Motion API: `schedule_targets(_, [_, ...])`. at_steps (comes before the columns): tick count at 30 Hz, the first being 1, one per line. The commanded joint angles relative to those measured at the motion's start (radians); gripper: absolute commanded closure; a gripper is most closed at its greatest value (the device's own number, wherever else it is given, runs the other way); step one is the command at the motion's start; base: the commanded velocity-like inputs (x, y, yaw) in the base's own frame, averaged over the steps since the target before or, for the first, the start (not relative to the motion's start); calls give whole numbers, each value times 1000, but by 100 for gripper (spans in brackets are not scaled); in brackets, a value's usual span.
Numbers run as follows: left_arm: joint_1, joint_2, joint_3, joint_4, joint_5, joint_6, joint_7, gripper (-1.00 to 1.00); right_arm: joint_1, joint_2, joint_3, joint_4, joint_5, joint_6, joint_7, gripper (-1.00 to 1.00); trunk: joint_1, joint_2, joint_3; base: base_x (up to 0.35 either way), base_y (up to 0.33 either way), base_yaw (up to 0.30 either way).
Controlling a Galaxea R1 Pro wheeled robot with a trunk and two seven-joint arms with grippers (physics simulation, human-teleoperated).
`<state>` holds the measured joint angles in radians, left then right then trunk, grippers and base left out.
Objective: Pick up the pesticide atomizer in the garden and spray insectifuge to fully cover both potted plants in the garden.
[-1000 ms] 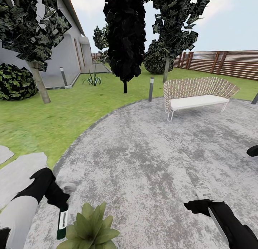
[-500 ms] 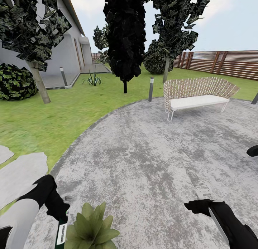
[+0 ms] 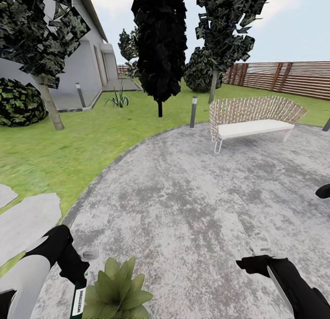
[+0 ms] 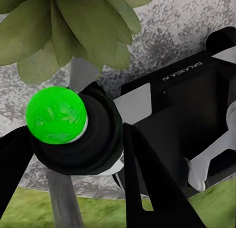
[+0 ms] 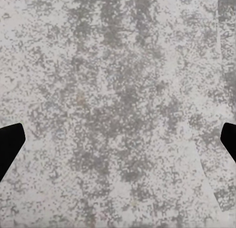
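Note:
My left gripper (image 3: 77,274) is shut on the pesticide atomizer (image 3: 79,301), a dark-green bottle with a white label strip that hangs downward at the lower left of the head view. The left wrist view looks along the bottle's bright green end (image 4: 56,115), with a black finger (image 4: 147,188) beside it. One potted plant (image 3: 117,291), a low rosette of pointed green leaves, sits on the gravel just right of the bottle, its leaves (image 4: 73,26) close ahead of the atomizer. My right gripper (image 3: 246,263) hangs open over bare gravel, its fingertips (image 5: 10,144) spread wide apart.
The round grey gravel patio (image 3: 192,195) stretches ahead, ringed by lawn (image 3: 68,145). A white wicker bench (image 3: 252,119) stands at the far right, a bollard light (image 3: 194,112) beside it. Stepping stones (image 3: 27,218) lie at left. Trees, a house and a brown slatted fence (image 3: 284,78) stand behind.
My left arm has lowered, carrying the atomizer down beside the plant. The head camera has tilted slightly, shifting the whole scene. The right arm has not moved.

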<state>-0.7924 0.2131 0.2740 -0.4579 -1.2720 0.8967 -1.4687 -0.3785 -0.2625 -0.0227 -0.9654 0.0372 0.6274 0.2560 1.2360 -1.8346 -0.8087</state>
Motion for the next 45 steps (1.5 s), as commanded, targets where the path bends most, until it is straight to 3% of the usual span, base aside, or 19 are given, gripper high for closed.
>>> schedule_targets(1, [-1, -1, 7, -1, -10, 11, -9, 100, 0, 0, -2, -1, 4, 5, 6, -100, 0, 0, -3, 0, 0, 0])
schedule_targets(18, [-1, -3, 7, 5, -10, 11, -9, 100, 0, 2, -2, -1, 6, 5, 5, -100, 0, 0, -30, 0, 0, 0])
schedule_targets(21, [-1, -4, -9, 51, -10, 13, -10, 100, 0, 2, -2, -1, 7, 5, 5, -100, 0, 0, -35, 0, 0, 0])
schedule_targets(24, [-1, -4, -58, 75, -10, 13, -10, 100, 0, 2, -2, -1, 7, 5, 5, -100, 0, 0, -39, 0, 0, 0])
schedule_targets(27, [-1, -4, -84, 81, -10, 13, -10, 100, 0, 2, -1, -1, 7, 5, 5, -100, 0, 0, -43, 0, 0, 0])
schedule_targets(41, [-1, -4, -91, 82, -9, 13, -10, 100, 0, 2, -1, -1, 7, 5, 5, -100, 0, 0, -47, 0, 0, 0])
schedule_targets(45, [-1, -6, -92, 82, -9, 13, -9, 100, 0, 2, -1, -1, 7, 5, 6, -100, -15, 28, -34, 0, 0, 0])
